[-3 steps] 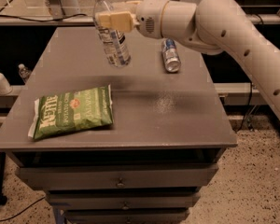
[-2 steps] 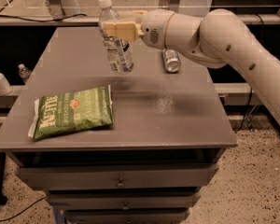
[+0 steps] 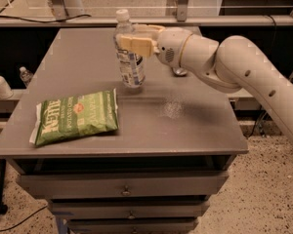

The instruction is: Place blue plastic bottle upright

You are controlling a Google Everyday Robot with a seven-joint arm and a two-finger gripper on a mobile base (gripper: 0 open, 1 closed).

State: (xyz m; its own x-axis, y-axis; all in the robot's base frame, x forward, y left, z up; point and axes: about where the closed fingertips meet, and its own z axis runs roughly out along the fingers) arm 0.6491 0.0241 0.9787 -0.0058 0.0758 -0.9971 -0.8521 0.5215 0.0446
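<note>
The blue plastic bottle (image 3: 128,52) is clear with a white cap and a white-and-blue label. It stands nearly upright, its base on or just above the grey table (image 3: 88,57) near the middle. My gripper (image 3: 132,39) is shut on the bottle's upper body, reaching in from the right on the white arm (image 3: 224,62).
A green chip bag (image 3: 75,116) lies flat at the table's front left. The silver-and-blue can (image 3: 178,72) is mostly hidden behind my arm. Drawers sit below the tabletop front edge (image 3: 122,152). Small bottles (image 3: 0,84) stand on a shelf at the left.
My gripper has carried the bottle forward and down toward the middle of the table, tilting it closer to vertical. My arm now covers the can.
</note>
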